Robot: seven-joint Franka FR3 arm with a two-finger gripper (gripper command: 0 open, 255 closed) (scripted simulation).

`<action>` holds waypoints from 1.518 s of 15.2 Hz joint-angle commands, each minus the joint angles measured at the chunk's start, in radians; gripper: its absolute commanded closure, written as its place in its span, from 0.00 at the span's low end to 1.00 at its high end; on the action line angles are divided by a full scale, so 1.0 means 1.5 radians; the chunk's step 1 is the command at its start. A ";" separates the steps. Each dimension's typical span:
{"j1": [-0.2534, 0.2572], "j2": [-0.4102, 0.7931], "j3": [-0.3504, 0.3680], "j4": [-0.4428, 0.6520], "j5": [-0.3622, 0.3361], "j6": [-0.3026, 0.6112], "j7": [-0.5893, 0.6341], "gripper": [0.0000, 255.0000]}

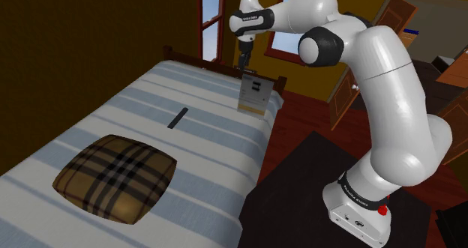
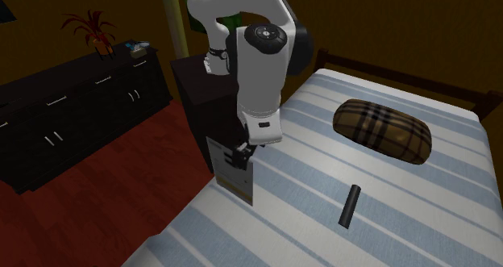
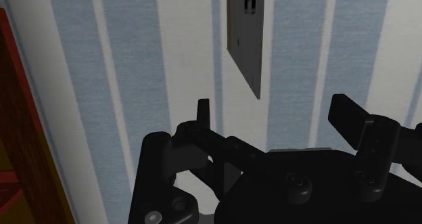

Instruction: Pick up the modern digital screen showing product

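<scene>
Spanning most of the work surface: bed (image 1: 127, 112), cover striped blue and white, with a wooden rail at its far end in the shoulder view.

Arm (image 1: 390, 97): white with dark joints. It rises from the dark stand (image 1: 300, 201) beside the bed and bends over towards the bed's far corner.

Pillow (image 1: 116, 175): brown plaid, lying flat on the cover, well apart from the gripper.

Screen (image 1: 253, 94): thin, flat, pale panel with dark markings on its face. It stands upright on the cover at the bed's side edge nearest the stand, close to the railed end. In the second exterior view it stands at the bed's left edge.

Bar (image 1: 178, 118): slim and dark, lying flat on the cover between the pillow and the screen and touching neither.

Gripper (image 1: 244, 61): black, pointing down, directly above the screen's top edge. The fingers (image 3: 203, 111) are spread apart and clasp nothing. In the wrist view the panel lies beyond the fingertips, in line with the gap between them and nearer one finger.
</scene>
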 commanded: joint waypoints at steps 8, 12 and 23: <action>-0.002 0.034 0.003 0.000 0.003 0.034 -0.001 1.00; -0.002 0.033 0.003 -0.001 0.003 0.035 -0.001 1.00; -0.002 0.010 0.001 0.014 0.000 -0.003 -0.001 1.00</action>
